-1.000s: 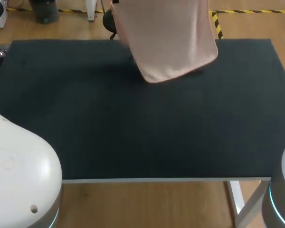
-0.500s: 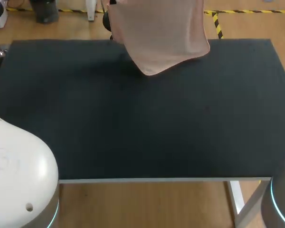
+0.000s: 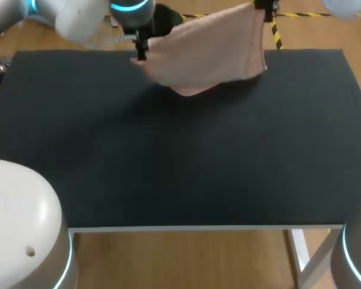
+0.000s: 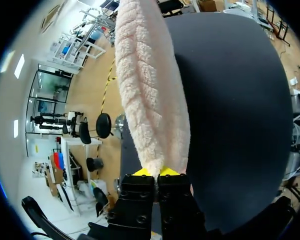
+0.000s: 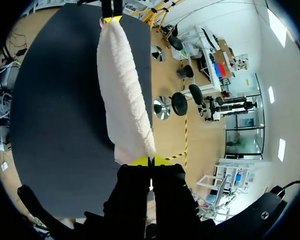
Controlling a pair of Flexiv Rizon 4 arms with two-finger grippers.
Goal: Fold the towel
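Hanging pink towel pinched at both ends

The pale pink terry towel (image 3: 210, 51) hangs in the upper middle of the head view, over the far part of the black table (image 3: 168, 156). The left gripper (image 3: 141, 53) clamps one corner at the upper left, and the right gripper (image 3: 265, 7) clamps the other, higher, at the top edge. Between them the fluffy cloth sags in a soft curve.

Pale pink fluffy towel (image 3: 207, 54) hangs stretched by two corners, sagging over the table (image 3: 180, 156)
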